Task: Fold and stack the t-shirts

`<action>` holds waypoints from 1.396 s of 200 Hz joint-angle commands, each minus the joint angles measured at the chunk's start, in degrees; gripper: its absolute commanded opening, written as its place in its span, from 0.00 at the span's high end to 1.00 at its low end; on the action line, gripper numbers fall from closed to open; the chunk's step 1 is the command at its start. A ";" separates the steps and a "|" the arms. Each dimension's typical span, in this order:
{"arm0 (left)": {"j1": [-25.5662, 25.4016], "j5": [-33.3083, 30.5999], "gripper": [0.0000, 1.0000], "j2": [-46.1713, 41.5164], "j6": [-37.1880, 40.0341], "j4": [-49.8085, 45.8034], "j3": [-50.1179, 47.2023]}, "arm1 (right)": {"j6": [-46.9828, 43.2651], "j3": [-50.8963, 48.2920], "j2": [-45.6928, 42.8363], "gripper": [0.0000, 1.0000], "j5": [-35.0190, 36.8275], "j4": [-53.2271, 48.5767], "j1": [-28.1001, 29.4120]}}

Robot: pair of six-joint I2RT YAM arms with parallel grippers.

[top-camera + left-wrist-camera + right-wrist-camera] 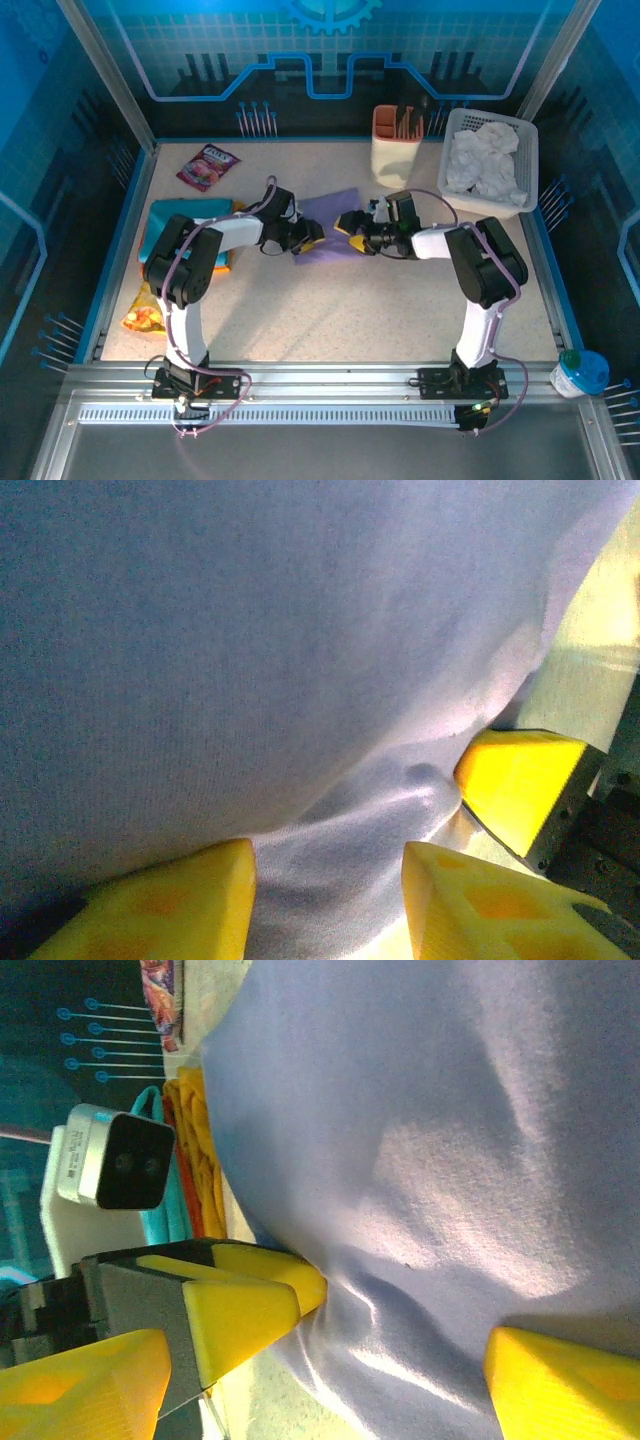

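Note:
The lavender t-shirt (330, 215) lies in the middle of the table, and both grippers face each other over it. My left gripper (308, 240) is shut on a bunched fold of that lavender t-shirt (330, 810), which fills the gap between its yellow fingers (170, 900). My right gripper (350, 225) faces it, open wide, and the lavender t-shirt (430, 1160) spreads between its fingers (560, 1380). The left gripper (270, 1295) pinches the cloth edge, with creases running from its tip. A teal t-shirt (190, 215) tops a folded pile at the left, with orange and yellow edges (195, 1160) beneath.
A pink-purple snack packet (207, 165) lies at the back left and an orange packet (143, 312) at the front left. A cream holder (397, 145) stands behind the shirt. A white basket (525, 150) of crumpled white cloth sits at the back right. A small tub (580, 372) is off the table's front right.

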 commanded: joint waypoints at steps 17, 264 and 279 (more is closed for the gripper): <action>-1.09 0.10 0.56 -2.22 5.12 -8.74 -9.81 | 3.65 -11.72 -2.04 0.17 4.63 -4.73 2.18; 2.65 -5.86 0.33 -19.13 11.08 -23.94 -7.49 | -10.72 4.14 -12.65 0.18 5.89 -29.68 -0.25; 1.29 -6.11 0.33 -17.44 10.86 -23.79 -7.24 | -11.12 2.90 -13.18 0.18 5.56 -29.96 -1.34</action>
